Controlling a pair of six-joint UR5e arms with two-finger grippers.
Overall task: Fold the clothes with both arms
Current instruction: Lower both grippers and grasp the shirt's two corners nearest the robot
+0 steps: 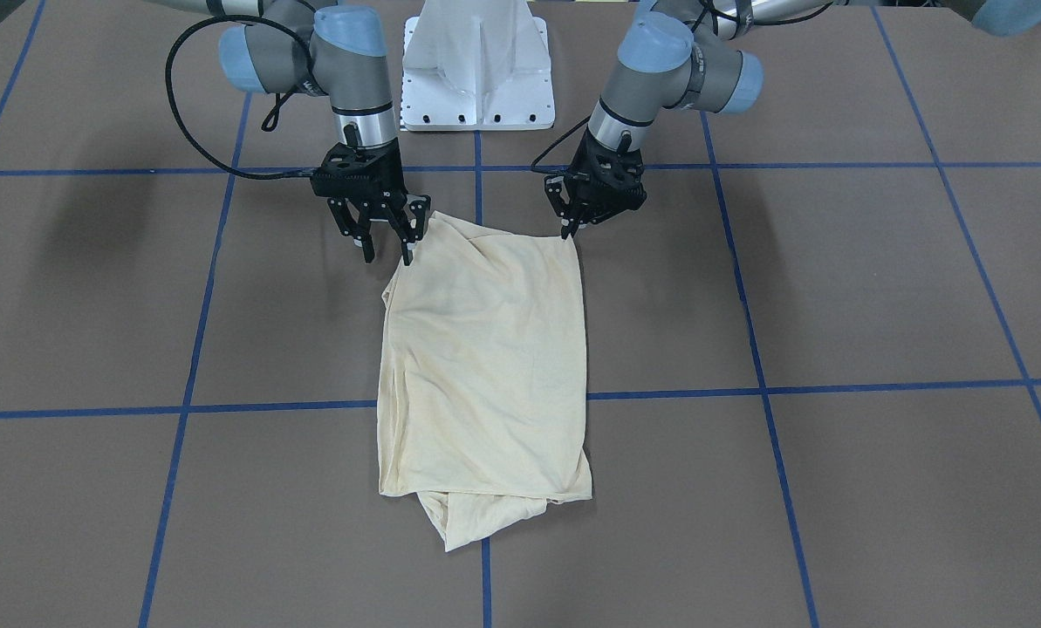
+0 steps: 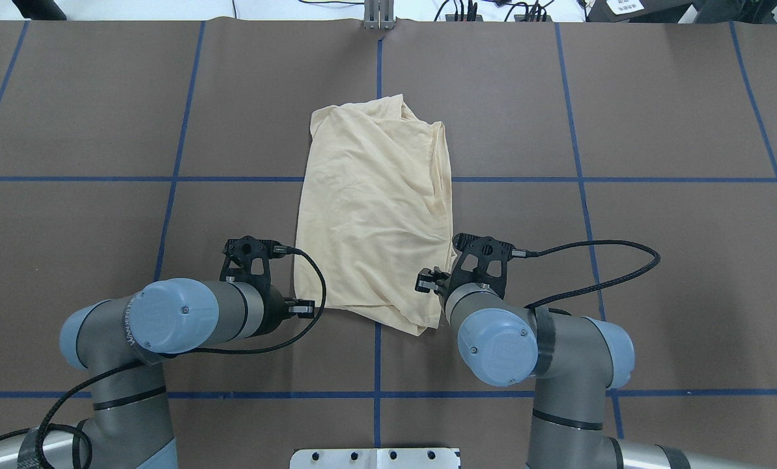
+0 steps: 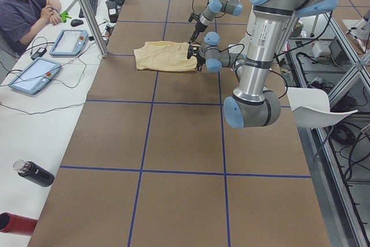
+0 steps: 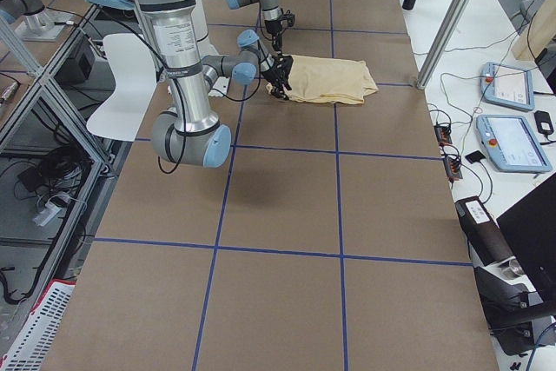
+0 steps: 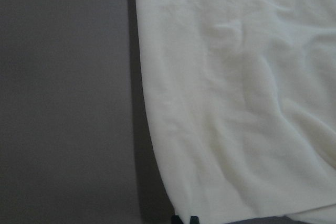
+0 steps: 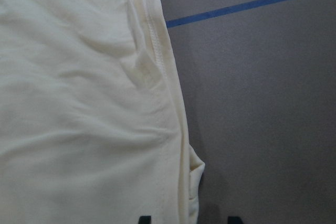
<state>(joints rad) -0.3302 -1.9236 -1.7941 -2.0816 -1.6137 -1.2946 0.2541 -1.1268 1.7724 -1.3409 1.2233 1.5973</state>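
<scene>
Shirt: the shirt [image 2: 375, 208] lies mid-counter [image 2: 101, 117] as a narrow panel. Its long axis runs 6 to 12 o'clock, taking 12 as away from the robot.
Done: you have the lengthwise folds in. The sleeves are tucked out of sight and no print shows.
Loose end: a flap [image 1: 463, 523] pokes out from under the 12 o'clock edge, so that end is untidy.
Left pincer: the left pincer [image 1: 566, 232] sits at the shirt's 7 o'clock corner. Its fingers are drawn together and seem to pinch the hem, though the wrist view shows only the very tips.
Right pincer: the right pincer [image 1: 387, 253] is at the 5 o'clock corner. Its fingers are spread apart with the side seam running between them, and nothing is gripped yet.
Left to do: by my reading, you need to close the right side on its corner. Then carry the 6 o'clock edge over toward 12 for the crosswise fold, and tidy the flap.
Tape: blue tape [image 2: 232, 179] crosses under the shirt. It lies flat and is no hindrance.
Cable: the left arm's cable [image 2: 316, 286] loops just beside the 7 o'clock corner. Watch that it does not drag the cloth when you lift.
Pedestal: the pedestal [image 1: 478, 78] stands at 6 o'clock, well apart from the shirt.
Bystander: an operator [image 3: 23, 10] sits with pendants [image 3: 69, 41] past the 12 o'clock edge, off the work area.
Bottle: a bottle [image 3: 34, 173] lies on the white desk beyond the counter's 12 o'clock edge, far off toward 9, out of your path.
</scene>
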